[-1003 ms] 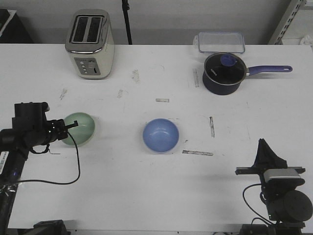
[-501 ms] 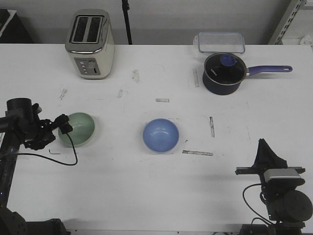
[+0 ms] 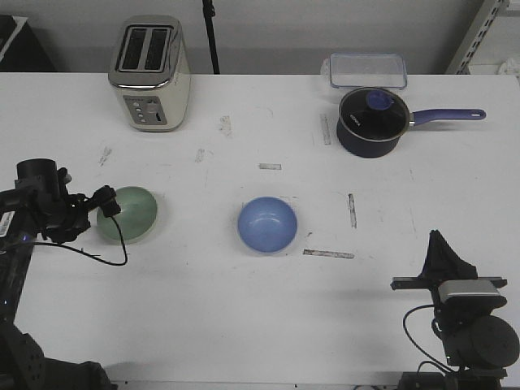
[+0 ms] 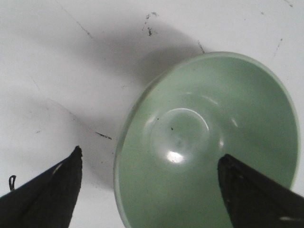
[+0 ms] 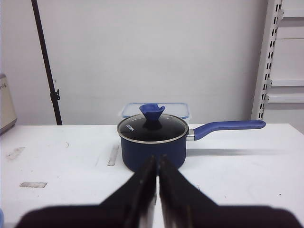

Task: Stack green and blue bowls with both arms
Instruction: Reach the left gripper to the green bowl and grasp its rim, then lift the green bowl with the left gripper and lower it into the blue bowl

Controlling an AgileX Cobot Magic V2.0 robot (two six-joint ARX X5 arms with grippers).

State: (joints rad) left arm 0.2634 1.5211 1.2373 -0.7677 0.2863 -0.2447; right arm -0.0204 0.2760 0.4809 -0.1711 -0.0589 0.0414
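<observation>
Left gripper (image 3: 104, 205) is right at the green bowl (image 3: 129, 214), out on the left side of the table (image 3: 244, 325). From the wrist camera its two black fingers (image 4: 45, 194) stand wide apart, one outside the bowl's rim over the bare tabletop, the other over the bowl's inside, so the rim sits between them. Whether either finger is actually touching the bowl, I cannot tell. The green bowl stands upright, mouth up, glossy inside.

The blue bowl (image 3: 267, 224) sits alone near the middle of the table, upright, well apart from the green one and from both arms.

Right gripper (image 3: 443, 252) is down at the near right edge, well away from both bowls. In its wrist view the fingers (image 5: 142, 183) are pressed together with only a thin line of light between them, nothing held.

Straight ahead of that gripper stands the saucepan (image 5: 153, 145), glass lid on, blue handle pointing to the right side of the table, with a clear container (image 3: 367, 70) just behind it. A toaster (image 3: 150, 73) stands at the far left.
</observation>
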